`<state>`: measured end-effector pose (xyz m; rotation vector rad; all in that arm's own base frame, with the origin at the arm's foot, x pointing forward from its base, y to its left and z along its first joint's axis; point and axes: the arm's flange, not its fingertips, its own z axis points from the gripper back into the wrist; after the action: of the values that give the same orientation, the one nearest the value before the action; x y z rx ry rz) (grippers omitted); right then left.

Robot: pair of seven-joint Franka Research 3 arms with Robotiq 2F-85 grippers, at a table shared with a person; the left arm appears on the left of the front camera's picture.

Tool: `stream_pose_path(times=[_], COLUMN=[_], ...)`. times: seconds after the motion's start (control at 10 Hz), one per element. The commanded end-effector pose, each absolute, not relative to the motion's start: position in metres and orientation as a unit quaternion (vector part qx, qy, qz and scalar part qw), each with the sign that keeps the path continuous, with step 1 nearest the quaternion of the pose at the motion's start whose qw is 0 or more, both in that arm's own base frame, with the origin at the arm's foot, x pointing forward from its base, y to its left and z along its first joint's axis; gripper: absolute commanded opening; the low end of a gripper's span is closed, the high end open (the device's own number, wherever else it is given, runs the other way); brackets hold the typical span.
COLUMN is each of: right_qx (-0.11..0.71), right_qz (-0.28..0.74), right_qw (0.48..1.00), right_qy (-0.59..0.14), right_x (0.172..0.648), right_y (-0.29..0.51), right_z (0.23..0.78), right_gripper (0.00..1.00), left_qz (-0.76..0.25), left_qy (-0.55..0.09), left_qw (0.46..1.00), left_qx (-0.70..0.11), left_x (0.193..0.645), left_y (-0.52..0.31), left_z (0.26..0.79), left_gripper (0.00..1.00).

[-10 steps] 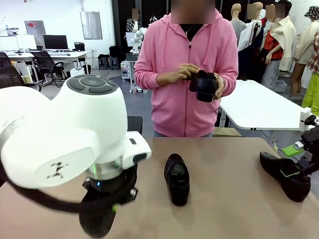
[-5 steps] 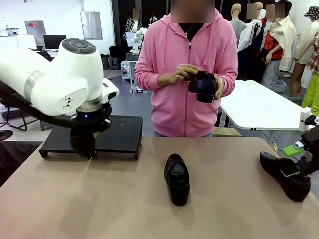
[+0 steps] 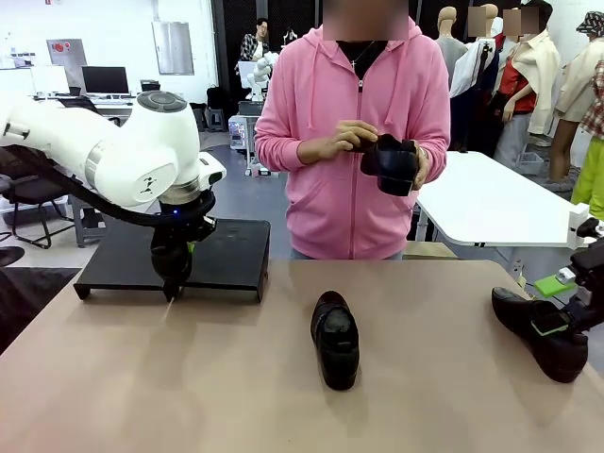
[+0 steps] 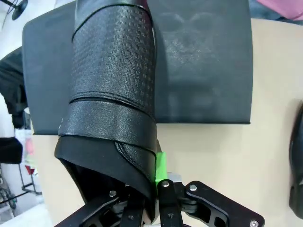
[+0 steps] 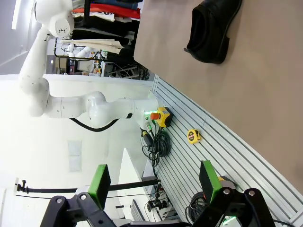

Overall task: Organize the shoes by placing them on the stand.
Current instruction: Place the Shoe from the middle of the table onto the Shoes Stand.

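left gripper (image 4: 152,198) clamps a shoe (image 4: 113,85) by its rim, toe down at the near edge of the stand (image 4: 203,71), far left. lower until the sole meets the slope, seat it to one side, then release. right gripper (image 5: 154,176) jaws stand open near the right shoe (image 3: 543,330).

No legible text, label, brand or number anywhere.

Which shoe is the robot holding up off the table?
The shoe pinched in the left hand, hanging by the stand. The middle shoe and right shoe lie on the table, and the person holds the fourth shoe.
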<state>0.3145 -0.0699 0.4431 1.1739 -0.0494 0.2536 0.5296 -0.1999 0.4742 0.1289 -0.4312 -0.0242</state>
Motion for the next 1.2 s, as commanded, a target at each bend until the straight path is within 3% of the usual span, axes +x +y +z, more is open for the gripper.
stream_pose_path(times=[0.0,0.2,0.4,0.7,1.1], right_qx=[0.561,0.561,0.561,0.561,0.561], right_qz=[0.128,0.128,0.128,0.128,0.128], right_qw=[0.817,0.817,0.817,0.817,0.817], right_qy=[-0.036,-0.036,-0.036,-0.036,-0.036], right_x=[0.317,0.317,0.317,0.317,0.317], right_y=[-0.070,-0.070,-0.070,-0.070,-0.070], right_z=[0.446,0.446,0.446,0.446,0.446], right_gripper=[1.00,1.00,1.00,1.00,1.00], left_qz=[-0.014,-0.013,-0.027,-0.062,-0.061], left_qy=[-0.225,-0.215,-0.260,-0.216,-0.208], left_qw=[0.971,0.974,0.964,0.971,0.971], left_qx=[0.082,0.066,0.055,0.085,0.098], left_x=[0.518,0.526,0.560,0.600,0.633], left_y=[-0.192,-0.198,-0.201,-0.212,-0.231], left_z=[0.482,0.475,0.478,0.458,0.440], left_gripper=[0.00,0.00,0.00,0.00,0.00])
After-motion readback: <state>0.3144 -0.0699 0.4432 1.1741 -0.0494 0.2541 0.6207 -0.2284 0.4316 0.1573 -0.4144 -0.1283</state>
